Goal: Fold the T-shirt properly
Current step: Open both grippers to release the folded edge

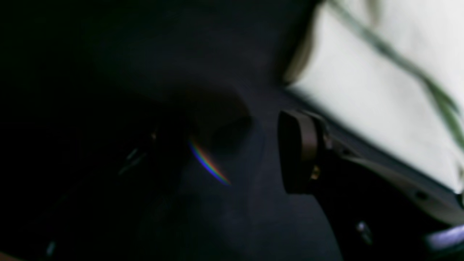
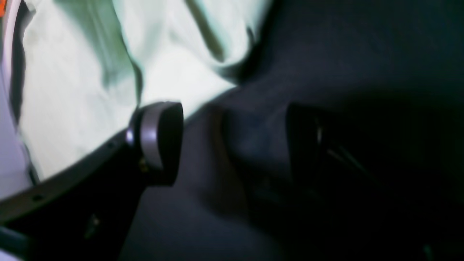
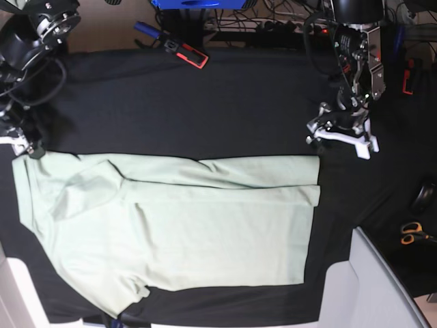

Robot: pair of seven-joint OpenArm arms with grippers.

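We're partway in. The T-shirt (image 3: 205,225) lies flat on the worktop (image 3: 205,102), which is draped in black cloth, and it already carries one lengthwise fold: the far long edge is turned over onto the body, with the overlap line running along the shirt's length. One sleeve (image 3: 85,191) is tucked in on top near the camera-left end; the other sleeve (image 3: 126,294) sticks out at the near corner of that same end.

Left to do, by our read: tuck that loose sleeve and near side in, then fold across the length to get a compact stack. A few creases along the overlap want smoothing.

Left gripper (image 3: 339,130) sits just off the shirt's far corner at the camera-right end, over bare cloth. In the left wrist view the jaws stand apart with nothing between them, one pad close beside the shirt edge.

Right gripper (image 3: 24,147) sits at the opposite far corner, right at the shirt's edge. In the right wrist view the jaws are apart, only black cloth between them, no fabric pinched.

Both are poised at the far corners with no grip taken.
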